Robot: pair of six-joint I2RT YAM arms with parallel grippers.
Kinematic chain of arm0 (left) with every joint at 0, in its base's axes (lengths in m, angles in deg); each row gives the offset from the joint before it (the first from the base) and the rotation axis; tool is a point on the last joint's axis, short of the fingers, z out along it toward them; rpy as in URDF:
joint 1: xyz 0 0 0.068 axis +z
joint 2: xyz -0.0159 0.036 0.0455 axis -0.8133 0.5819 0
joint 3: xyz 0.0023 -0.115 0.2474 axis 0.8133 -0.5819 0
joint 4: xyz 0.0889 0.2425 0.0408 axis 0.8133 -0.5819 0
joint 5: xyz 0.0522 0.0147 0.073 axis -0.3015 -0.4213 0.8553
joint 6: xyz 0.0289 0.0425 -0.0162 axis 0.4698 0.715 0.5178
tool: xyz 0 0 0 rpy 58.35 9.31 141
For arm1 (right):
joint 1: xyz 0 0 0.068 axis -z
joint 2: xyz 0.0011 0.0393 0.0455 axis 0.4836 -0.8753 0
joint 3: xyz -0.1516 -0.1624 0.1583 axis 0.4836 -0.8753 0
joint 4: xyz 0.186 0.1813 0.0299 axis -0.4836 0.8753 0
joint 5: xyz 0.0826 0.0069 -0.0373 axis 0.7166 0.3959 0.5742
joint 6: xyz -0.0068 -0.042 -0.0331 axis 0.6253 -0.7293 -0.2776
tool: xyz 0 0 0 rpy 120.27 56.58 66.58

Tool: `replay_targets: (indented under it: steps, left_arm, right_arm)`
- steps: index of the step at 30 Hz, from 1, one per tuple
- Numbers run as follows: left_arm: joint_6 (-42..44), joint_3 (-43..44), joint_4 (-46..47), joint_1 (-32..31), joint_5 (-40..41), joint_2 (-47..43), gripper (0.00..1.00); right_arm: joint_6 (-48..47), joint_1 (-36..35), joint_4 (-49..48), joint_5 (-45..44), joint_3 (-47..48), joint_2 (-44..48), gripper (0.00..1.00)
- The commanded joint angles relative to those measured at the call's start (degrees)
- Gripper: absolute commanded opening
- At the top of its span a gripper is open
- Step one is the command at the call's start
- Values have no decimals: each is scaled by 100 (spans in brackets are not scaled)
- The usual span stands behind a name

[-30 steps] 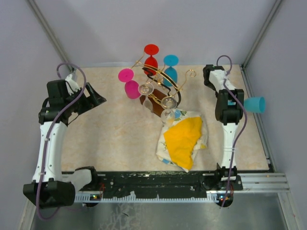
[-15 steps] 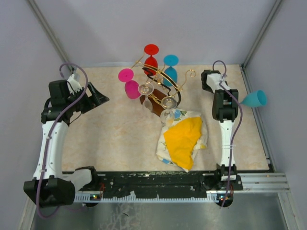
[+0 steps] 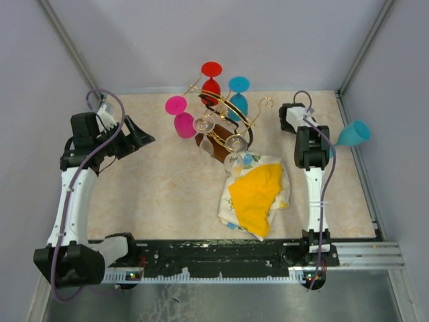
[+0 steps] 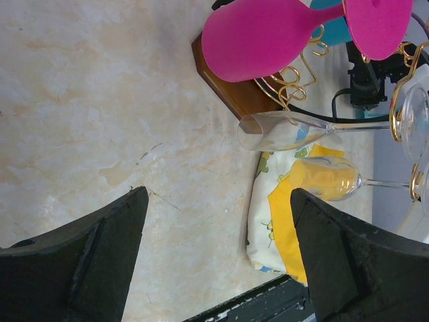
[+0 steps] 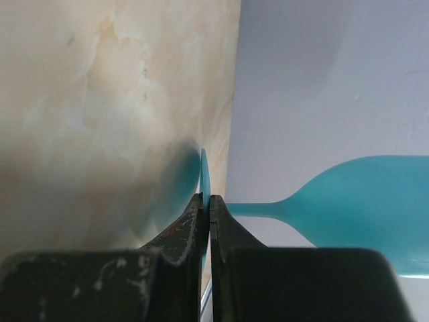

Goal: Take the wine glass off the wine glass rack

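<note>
The wine glass rack [image 3: 226, 119], gold wire on a dark wooden base [image 4: 224, 92], stands at the back middle. On it hang a pink glass [image 3: 182, 123], a red glass [image 3: 212, 79], a teal glass [image 3: 238, 95] and two clear glasses [image 3: 204, 125]. My right gripper [image 3: 329, 147] is shut on the thin foot [image 5: 203, 171] of another teal wine glass [image 3: 353, 132], held off the rack by the right wall, its bowl [image 5: 369, 201] pointing away. My left gripper [image 3: 139, 134] is open and empty left of the rack, facing the pink glass [image 4: 258, 40] and a clear glass [image 4: 281, 131].
A yellow and white patterned cloth [image 3: 256, 194] lies crumpled in front of the rack, also in the left wrist view [image 4: 288, 221]. Grey walls close in the back and both sides. The black rail [image 3: 221, 251] runs along the near edge.
My right gripper has drawn back and turned with the teal glass, whose bowl rose and tilted toward upright. My left gripper has edged slightly right.
</note>
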Motion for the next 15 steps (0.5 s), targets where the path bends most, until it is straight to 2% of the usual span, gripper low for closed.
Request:
replay_targets:
  steps: [1, 4, 7, 8, 9, 11, 12, 14, 15]
  left_arm:
    - [28, -36, 151, -21, -68, 32, 93]
    - [24, -31, 152, -28, -56, 41, 93]
    - [11, -23, 150, -25, -73, 52, 93]
    - [17, -9, 132, -21, -73, 52, 93]
    - [29, -2, 123, -20, -51, 47, 93]
    - [54, 11, 99, -20, -15, 30, 93]
    - [57, 13, 84, -23, -1, 22, 93]
    - [65, 13, 77, -20, -4, 17, 93]
    - [65, 20, 66, -25, -3, 17, 93]
  right_arm:
    - [235, -72, -76, 657, 317, -241, 3]
    - [260, -137, -43, 869, 428, -301, 6]
    - [295, -233, 6, 1025, 560, -375, 21]
    - [300, -262, -2, 1067, 577, -380, 22]
    - [299, -288, -17, 1097, 571, -373, 28]
    - [260, -350, -148, 1119, 452, -313, 48]
    - [234, -375, -237, 1115, 368, -247, 53]
    - [215, -392, -343, 1198, 237, -185, 55]
    - [251, -399, -340, 1251, 218, -169, 60]
